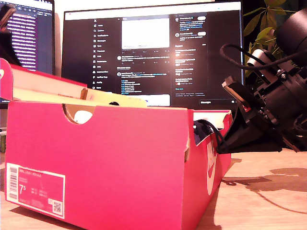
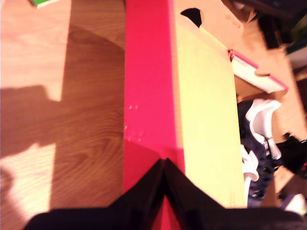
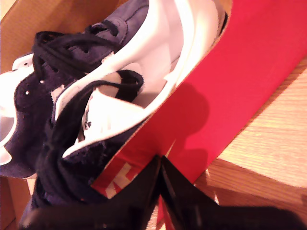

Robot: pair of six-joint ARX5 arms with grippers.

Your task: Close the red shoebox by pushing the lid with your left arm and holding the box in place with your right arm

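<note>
The red shoebox [image 1: 96, 158] fills the lower left of the exterior view, standing on the wooden bench [image 1: 268, 201] with its size label [image 1: 34, 189] facing the camera. Its lid [image 1: 29, 81] is up and open, rising behind the box in the upper left of the exterior view. The dark shoes [image 3: 96, 96] with white lining show inside.

My second end effector [image 3: 160, 163] has its fingers drawn together to a point, holding nothing, and the tip rests at the box's red long side wall by the white logo. In the exterior view this is the arm coming in from the right of the frame. My first end effector [image 2: 164, 165] is likewise pinched to a narrow point with nothing between the fingers. It sits on the lid, where the red rim meets the pale inner face.

I judge the bracing is in place and the push is the step in hand, with the lid nowhere near down. The next move calls for a steady sweep of the lid over toward the open top, while the second arm takes the reaction so the box does not slide. The lid's lip will need to clear the front wall.

The bench is warm-toned wood grain with hard shadows. Behind stand a large dark monitor [image 1: 153, 52], a second screen [image 1: 29, 33] and a leafy plant [image 1: 261, 28].
</note>
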